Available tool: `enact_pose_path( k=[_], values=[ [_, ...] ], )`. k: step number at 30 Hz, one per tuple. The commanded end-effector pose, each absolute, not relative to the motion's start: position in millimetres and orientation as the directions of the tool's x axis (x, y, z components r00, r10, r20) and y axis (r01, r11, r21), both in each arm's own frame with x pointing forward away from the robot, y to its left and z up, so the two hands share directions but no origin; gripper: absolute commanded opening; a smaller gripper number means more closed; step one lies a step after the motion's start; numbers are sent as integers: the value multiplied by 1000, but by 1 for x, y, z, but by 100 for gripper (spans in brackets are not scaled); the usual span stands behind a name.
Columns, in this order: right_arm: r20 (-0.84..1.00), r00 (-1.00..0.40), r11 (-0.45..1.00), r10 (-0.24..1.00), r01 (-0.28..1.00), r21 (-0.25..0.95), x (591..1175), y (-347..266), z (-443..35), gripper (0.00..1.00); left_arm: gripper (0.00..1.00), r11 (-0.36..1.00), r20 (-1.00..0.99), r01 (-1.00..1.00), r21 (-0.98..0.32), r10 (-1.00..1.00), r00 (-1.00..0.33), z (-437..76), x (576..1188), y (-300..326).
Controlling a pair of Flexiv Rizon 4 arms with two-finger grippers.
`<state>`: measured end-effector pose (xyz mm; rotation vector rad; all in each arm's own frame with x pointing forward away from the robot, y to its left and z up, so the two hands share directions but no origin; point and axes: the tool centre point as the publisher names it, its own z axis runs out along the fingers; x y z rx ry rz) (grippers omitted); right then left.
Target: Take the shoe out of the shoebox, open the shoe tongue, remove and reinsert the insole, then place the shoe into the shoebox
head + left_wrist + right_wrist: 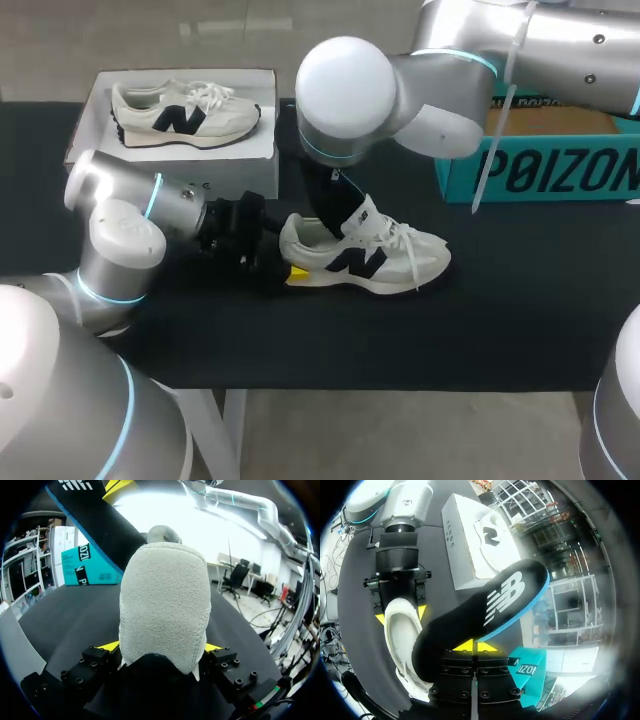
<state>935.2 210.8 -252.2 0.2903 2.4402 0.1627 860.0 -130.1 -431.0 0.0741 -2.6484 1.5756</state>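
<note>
A white sneaker with a black logo (370, 262) lies on its sole on the black table, toe to the right. My left gripper (290, 258) is shut on its heel (165, 605), with a yellow tip on each side. In the right wrist view the left gripper (400, 615) straddles the same heel, and the shoe's opening (400, 640) shows. My right gripper (471, 646) is shut on a black insole with a blue edge (485, 615). It holds the insole tilted above the shoe's opening (325, 200). The insole (95, 525) also rises beyond the heel in the left wrist view.
A white shoebox (90, 120) at the back left holds a second white sneaker (185, 112). A teal box (540, 165) stands at the back right. The table's front edge runs well below the shoe.
</note>
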Motion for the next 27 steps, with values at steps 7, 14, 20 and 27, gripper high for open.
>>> enact_pose_path(
  k=[7, 14, 20, 27],
  values=[
    [-664, -682, 936, 306, 89, 340, 914, 188, -221, 0, 0, 479, 76, -71, -875, -10, -997, -432, 860, -131],
    [-699, -637, 924, 324, 55, 378, 911, 188, -191, 0, 0, 479, 76, -71, -875, -10, -997, -432, 860, -131],
    [-639, -703, 926, 312, 74, 371, 914, 188, -187, 0, 0, 479, 76, -71, -875, -10, -997, -432, 860, -131],
    [-639, -703, 926, 312, 74, 371, 914, 188, -187, 0, 0, 479, 76, -71, -875, -10, -997, -432, 860, -131]
  ],
)
